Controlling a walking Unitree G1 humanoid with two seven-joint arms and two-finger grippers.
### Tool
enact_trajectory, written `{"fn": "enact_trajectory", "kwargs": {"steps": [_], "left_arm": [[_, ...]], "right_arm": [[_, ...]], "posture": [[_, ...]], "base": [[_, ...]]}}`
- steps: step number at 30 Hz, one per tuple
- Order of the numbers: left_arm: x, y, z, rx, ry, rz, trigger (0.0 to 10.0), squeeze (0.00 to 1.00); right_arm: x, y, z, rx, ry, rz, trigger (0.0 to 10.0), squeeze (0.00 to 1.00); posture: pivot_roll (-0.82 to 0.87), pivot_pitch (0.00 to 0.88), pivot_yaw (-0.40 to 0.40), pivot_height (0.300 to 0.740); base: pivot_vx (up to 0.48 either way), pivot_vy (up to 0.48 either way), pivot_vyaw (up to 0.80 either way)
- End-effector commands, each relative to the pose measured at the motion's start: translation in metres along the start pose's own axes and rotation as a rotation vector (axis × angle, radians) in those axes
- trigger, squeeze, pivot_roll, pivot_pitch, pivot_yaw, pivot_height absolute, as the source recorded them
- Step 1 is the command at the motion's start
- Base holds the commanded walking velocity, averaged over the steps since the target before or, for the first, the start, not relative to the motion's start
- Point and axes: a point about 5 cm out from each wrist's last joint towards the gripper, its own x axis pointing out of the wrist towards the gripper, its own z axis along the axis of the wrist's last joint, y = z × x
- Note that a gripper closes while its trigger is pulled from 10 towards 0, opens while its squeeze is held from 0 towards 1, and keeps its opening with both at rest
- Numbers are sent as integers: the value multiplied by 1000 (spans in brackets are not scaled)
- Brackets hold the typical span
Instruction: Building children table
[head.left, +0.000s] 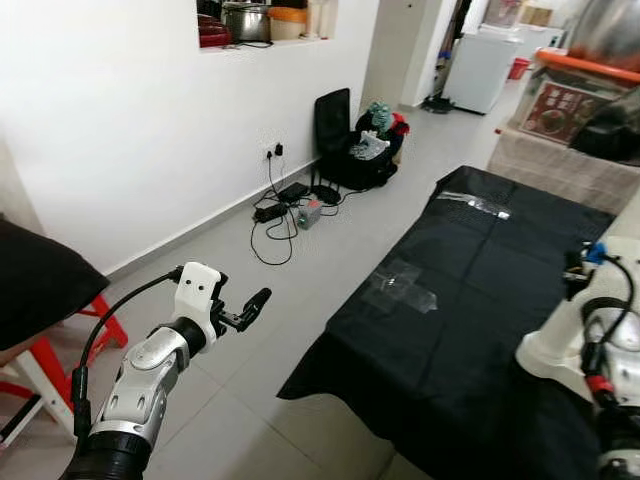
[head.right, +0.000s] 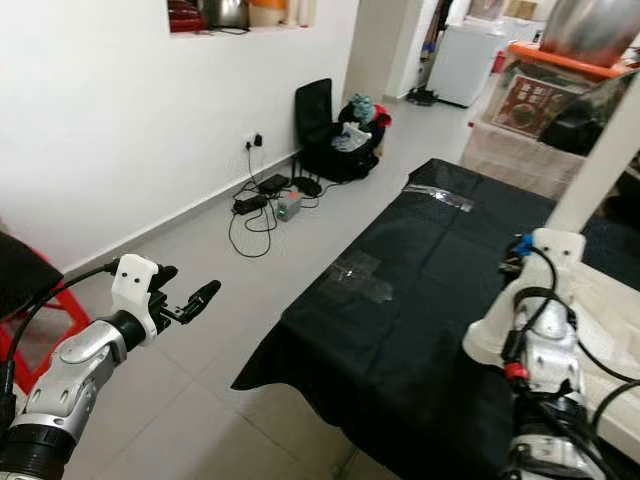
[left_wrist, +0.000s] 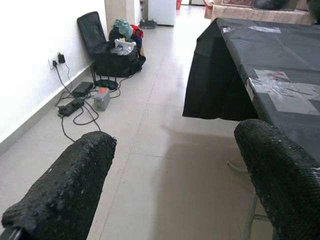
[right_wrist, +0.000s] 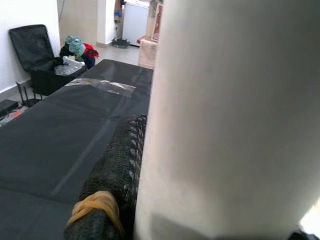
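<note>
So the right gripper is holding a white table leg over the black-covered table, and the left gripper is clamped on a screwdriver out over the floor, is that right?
Not quite. The left gripper holds nothing: the left wrist view shows its jaws apart with only bare floor between them. The rest stands: the right gripper is holding a white table leg over the black-covered table.

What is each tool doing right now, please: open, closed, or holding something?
Left tool: open, holding nothing, out over the floor beside the black-covered table.
Right tool: shut on the white table leg.
</note>
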Motion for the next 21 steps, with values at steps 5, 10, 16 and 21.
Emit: {"fn": "enact_trajectory", "kwargs": {"steps": [5,10,16,21], "left_arm": [[-1,-3,-4,-4,11,-3,10000,0],[0,-2,-3,-2,12,-7,10000,0],[2,-3,-2,-1,11,-15,10000,0],[1,-4,-3,-2,13,-19,10000,0]], "right_arm": [[-11,-44,-30,-159,127,-203,0,0],[-19,-65,-47,-141,200,-317,0,0],[-34,-106,-67,-113,290,-537,0,0],[-45,-134,-74,-111,326,-699,0,0]], "posture": [[37,0,-113,740],[28,0,-105,740],[22,0,-103,740],[24,0,-104,740]], "base": [[0,0,0],[0,0,0],[0,0,0],[0,0,0]]}}
